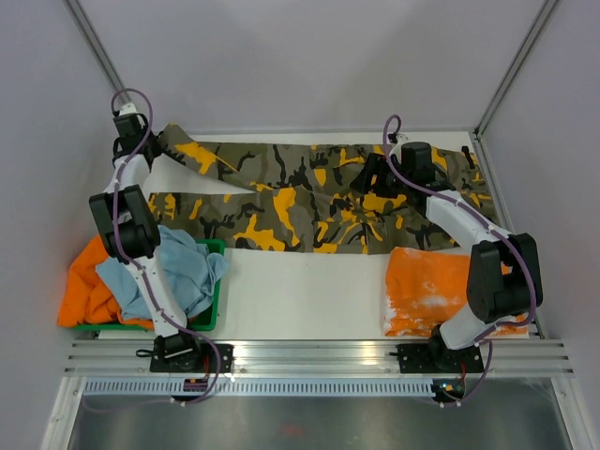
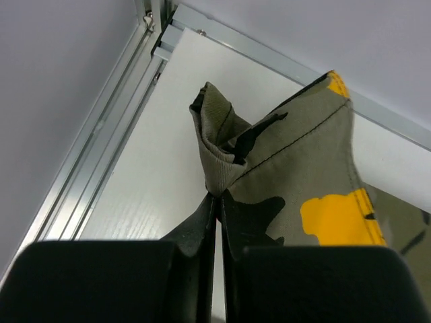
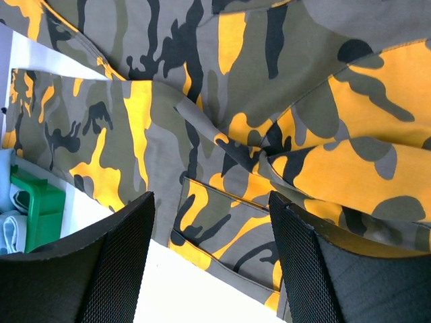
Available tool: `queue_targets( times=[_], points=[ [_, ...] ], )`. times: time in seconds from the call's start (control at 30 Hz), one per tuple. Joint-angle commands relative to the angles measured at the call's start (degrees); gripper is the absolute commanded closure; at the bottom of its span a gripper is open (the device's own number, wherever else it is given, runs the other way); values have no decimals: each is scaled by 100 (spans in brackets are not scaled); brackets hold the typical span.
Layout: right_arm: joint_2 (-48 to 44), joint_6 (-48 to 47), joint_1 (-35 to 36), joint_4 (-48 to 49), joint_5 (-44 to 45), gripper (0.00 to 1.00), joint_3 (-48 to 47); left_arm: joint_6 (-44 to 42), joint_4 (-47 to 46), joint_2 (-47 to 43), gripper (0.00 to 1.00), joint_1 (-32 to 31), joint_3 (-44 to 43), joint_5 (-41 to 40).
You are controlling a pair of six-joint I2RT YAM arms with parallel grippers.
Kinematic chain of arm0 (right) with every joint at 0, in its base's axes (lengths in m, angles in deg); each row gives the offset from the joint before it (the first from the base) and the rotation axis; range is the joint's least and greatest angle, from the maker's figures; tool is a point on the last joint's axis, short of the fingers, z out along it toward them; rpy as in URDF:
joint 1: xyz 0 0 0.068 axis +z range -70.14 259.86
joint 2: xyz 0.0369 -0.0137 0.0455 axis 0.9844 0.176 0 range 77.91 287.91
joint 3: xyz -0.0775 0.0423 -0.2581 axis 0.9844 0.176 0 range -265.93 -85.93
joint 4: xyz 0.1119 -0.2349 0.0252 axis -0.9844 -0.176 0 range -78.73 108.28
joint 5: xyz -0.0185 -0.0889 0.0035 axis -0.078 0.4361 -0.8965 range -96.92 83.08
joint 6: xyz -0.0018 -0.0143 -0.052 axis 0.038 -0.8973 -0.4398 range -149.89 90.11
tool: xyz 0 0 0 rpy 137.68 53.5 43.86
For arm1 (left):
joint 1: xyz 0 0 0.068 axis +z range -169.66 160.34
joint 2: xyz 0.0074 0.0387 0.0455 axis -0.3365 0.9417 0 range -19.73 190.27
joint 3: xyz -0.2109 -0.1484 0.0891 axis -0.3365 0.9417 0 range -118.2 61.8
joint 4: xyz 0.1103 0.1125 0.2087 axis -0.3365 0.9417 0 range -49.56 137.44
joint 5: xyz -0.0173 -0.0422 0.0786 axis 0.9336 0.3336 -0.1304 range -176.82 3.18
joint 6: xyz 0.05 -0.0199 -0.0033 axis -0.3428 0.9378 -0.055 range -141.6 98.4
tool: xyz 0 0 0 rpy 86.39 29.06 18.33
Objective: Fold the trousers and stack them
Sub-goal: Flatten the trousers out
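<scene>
1. Pinching the cuff of the far trouser leg, my left gripper has its jaws pressed together on the cloth, with no gap between them.
2. That cuff stands up from the grip in a crumpled fold, at the far left corner of the table, close to the metal frame rail.
3. The trousers lie stretched across the far half of the table, both legs running to the left and the waist end to the right.
4. The near leg lies flat, its end reaching towards my left arm; a strip of bare table shows between the two legs on the left.
5. My right gripper hangs over the waist end, jaws spread wide and holding nothing.
6. Whether its fingertips touch the camouflage cloth below them, I cannot tell.
7. Under that gripper the cloth is rumpled, with overlapping folds and a seamed flap.
8. A green basket sits at the near left with a light blue cloth heaped in it, and an orange cloth lies against its left side.
9. An orange garment with white blotches lies at the near right, just beside the near edge of the trousers.
</scene>
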Motion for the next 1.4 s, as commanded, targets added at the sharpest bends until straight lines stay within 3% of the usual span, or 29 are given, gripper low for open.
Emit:
queue_targets(
  times=[0.0,0.03,0.07,0.13,0.17,0.47,0.57,0.7,0.83,1.17,1.37],
  points=[
    [-29,77,38,224,10,25,192,361,124,-172,91,-168,43,-318],
    [-38,77,47,215,28,25,219,387,281,-180,90,-168,35,-539],
    [-47,86,47,224,37,25,263,474,379,-198,72,-159,43,-994],
    [-64,86,56,215,54,25,290,545,528,-216,26,-159,96,-1296],
    [-64,69,56,215,54,24,290,545,564,-224,9,-142,105,-1340],
    [15,156,91,338,46,24,412,564,1065,-699,5,-378,123,-1156],
    [67,183,118,364,28,24,422,160,1284,-515,5,-965,-175,-1875],
    [102,174,135,347,19,24,430,62,2169,301,7,-1424,-1280,-3254],
    [32,139,135,312,89,24,509,553,2814,1049,9,-1442,-2039,-3266],
    [32,411,170,839,169,24,940,2653,2095,1349,19,-1443,-2119,-2598],
    [50,210,188,707,353,25,914,2786,1426,1682,21,-1381,-2582,-2502]
  ],
)
